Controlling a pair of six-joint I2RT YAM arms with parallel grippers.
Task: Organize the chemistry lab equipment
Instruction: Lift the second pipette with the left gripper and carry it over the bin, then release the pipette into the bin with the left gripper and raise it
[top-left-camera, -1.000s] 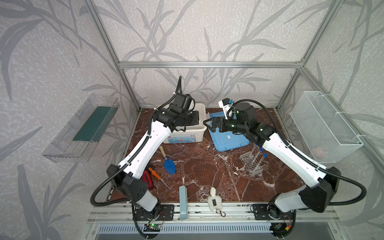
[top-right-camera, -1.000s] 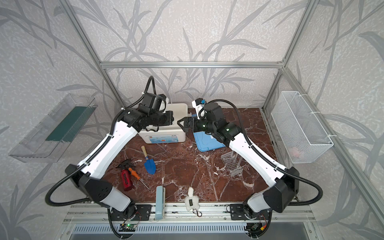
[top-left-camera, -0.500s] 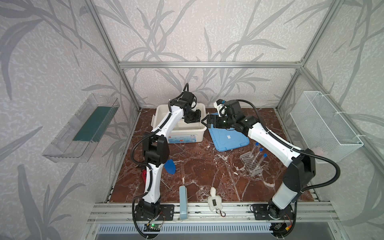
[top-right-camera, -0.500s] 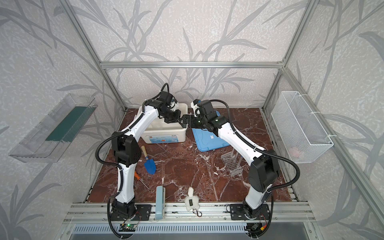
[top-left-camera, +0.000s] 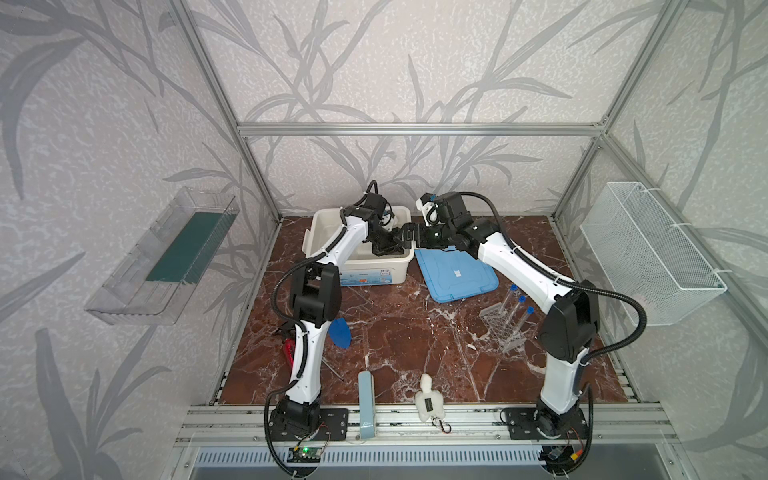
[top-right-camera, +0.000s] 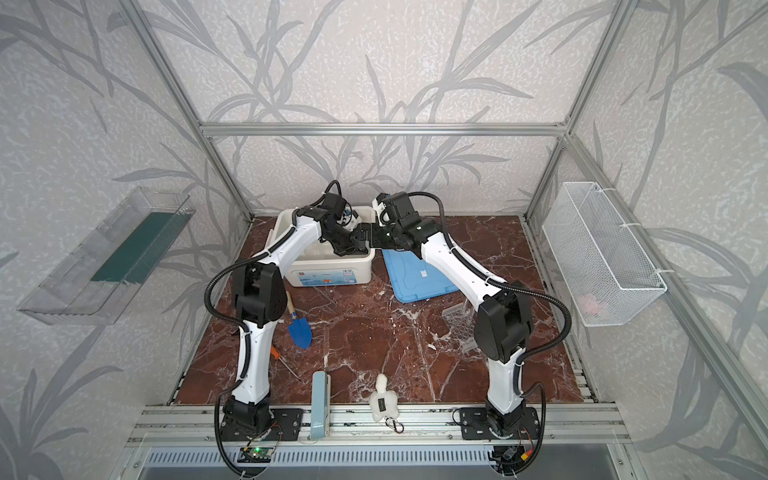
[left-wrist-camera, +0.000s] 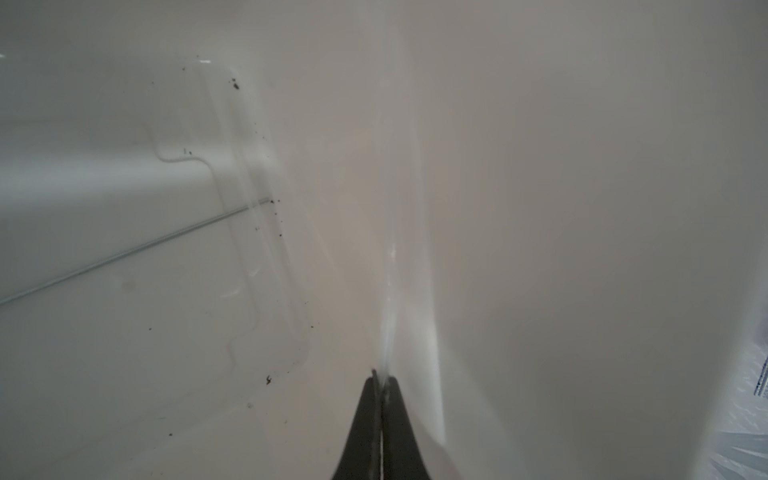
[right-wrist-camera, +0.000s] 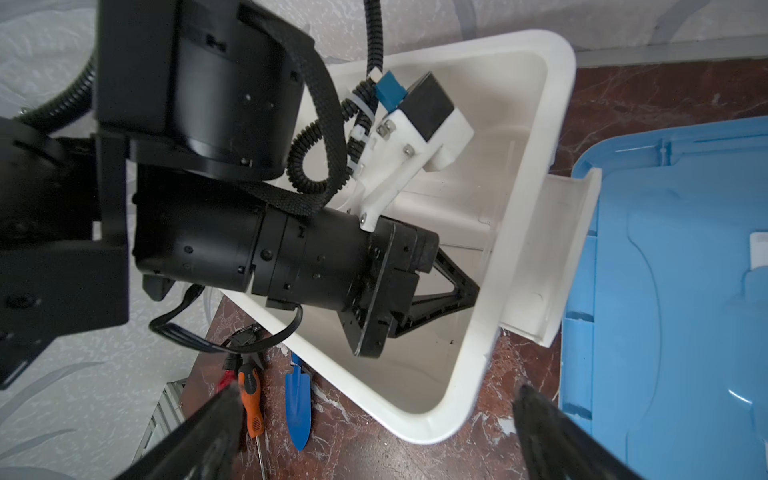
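My left gripper (left-wrist-camera: 381, 376) is shut deep inside the white bin (top-left-camera: 324, 224), close to its right wall. A thin, blurred clear rod (left-wrist-camera: 388, 249) runs out from between its tips. Another thin rod (left-wrist-camera: 124, 255) lies on the bin floor. In both top views my right gripper (top-left-camera: 405, 235) hovers open over the bin's right rim, just above the left gripper (right-wrist-camera: 469, 291), with nothing between its fingers (right-wrist-camera: 216, 424). The clear tube rack (top-left-camera: 509, 328) stands at the right, holding three blue-capped tubes (top-left-camera: 517, 307).
A blue lid (top-left-camera: 457, 276) lies right of the bin. A blue trowel (top-right-camera: 300, 330), an orange-handled screwdriver (top-right-camera: 284, 365) and a red tool (top-left-camera: 288, 351) lie by the left arm. A light-blue case (top-left-camera: 366, 399) and a white plush (top-left-camera: 428, 405) sit at the front edge. A wire basket (top-left-camera: 648, 253) hangs on the right wall.
My left gripper has gone down from above the bin into it, near the right wall. My right gripper has shifted left to the bin's right rim and stays open.
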